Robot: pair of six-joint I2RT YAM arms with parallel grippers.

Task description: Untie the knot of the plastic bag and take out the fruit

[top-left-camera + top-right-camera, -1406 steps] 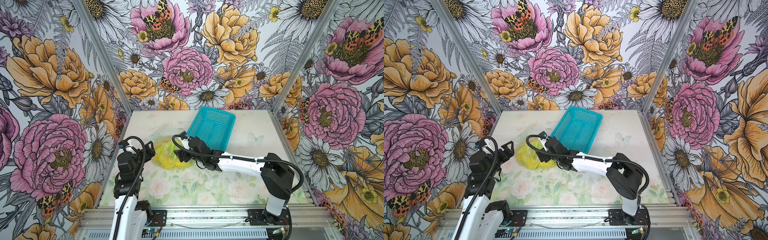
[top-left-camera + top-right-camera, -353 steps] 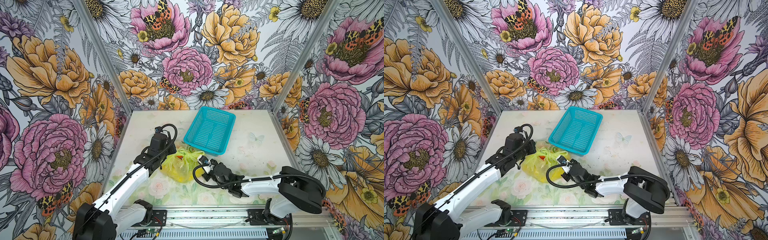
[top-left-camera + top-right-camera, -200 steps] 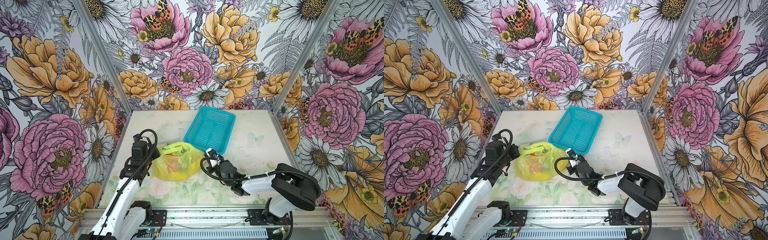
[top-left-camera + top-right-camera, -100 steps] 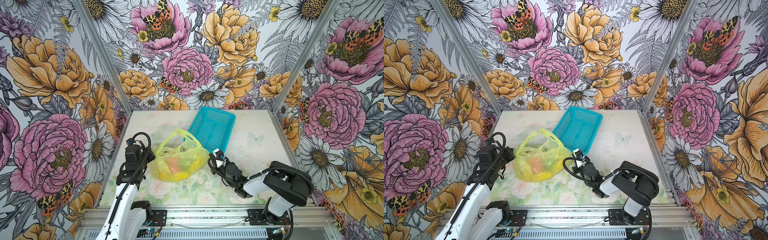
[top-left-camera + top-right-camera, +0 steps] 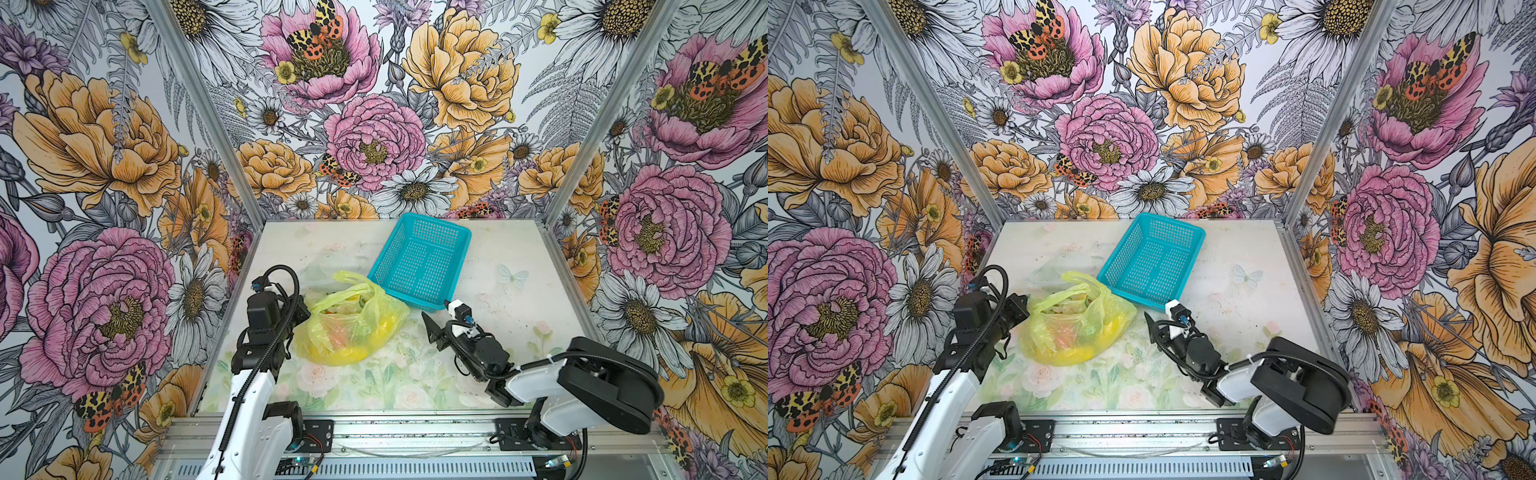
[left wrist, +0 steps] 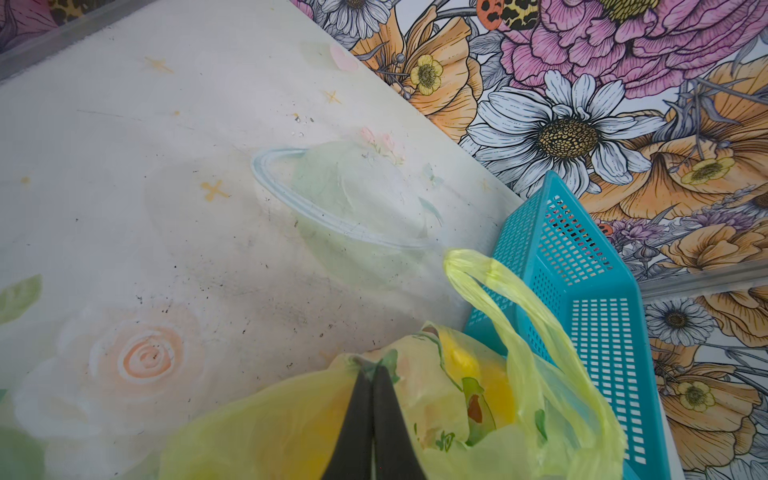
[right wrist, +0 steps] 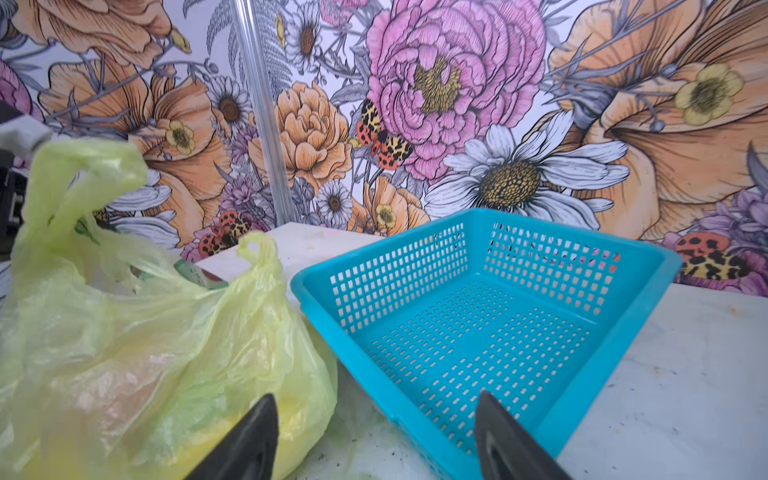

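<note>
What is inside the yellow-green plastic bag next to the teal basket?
Through the thin plastic bag, yellow fruit shows at the bottom, reddish and green pieces above. The crinkled film blurs them; their kinds and number cannot be told.

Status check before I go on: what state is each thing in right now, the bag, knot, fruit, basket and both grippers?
plastic bag: mouth open, sitting on the table beside the basket.
knot: undone; the handle loops are apart.
fruit: inside the plastic bag, none taken out.
basket: upright, empty.
left gripper: shut on the plastic bag's edge.
right gripper: open, holding nothing.
</note>
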